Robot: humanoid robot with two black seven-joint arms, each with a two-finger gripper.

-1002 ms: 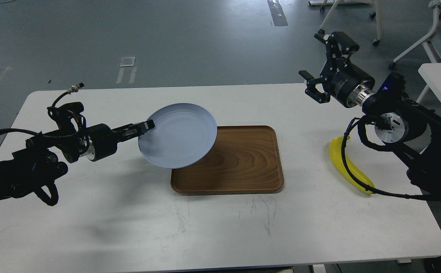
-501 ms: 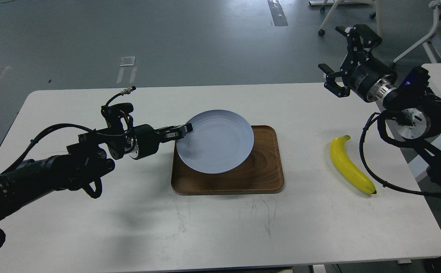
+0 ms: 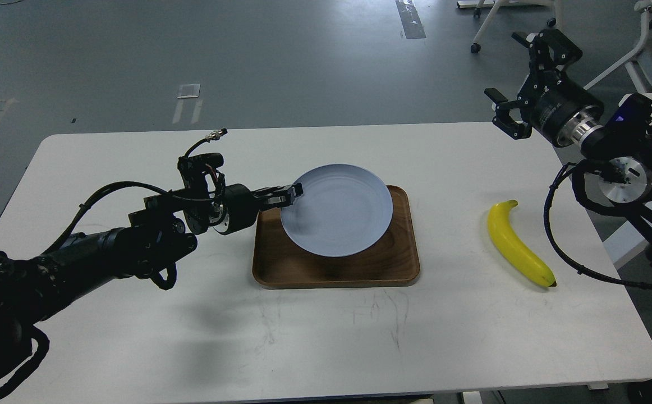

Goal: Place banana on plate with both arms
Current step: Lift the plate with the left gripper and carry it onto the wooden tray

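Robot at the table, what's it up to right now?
The left tool grips the pale blue plate by its left rim and holds it over the brown wooden tray; whether the plate rests on the tray or is just above it cannot be told. The banana lies untouched on the white table, right of the tray. The right tool is open and raised, above the table's far right corner, well away from the banana. Nothing is on the plate.

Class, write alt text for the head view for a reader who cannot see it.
The left gripper holds a round pale blue plate by its rim above a brown wooden tray. A curved yellow banana lies on the white table; the open right gripper hangs above.
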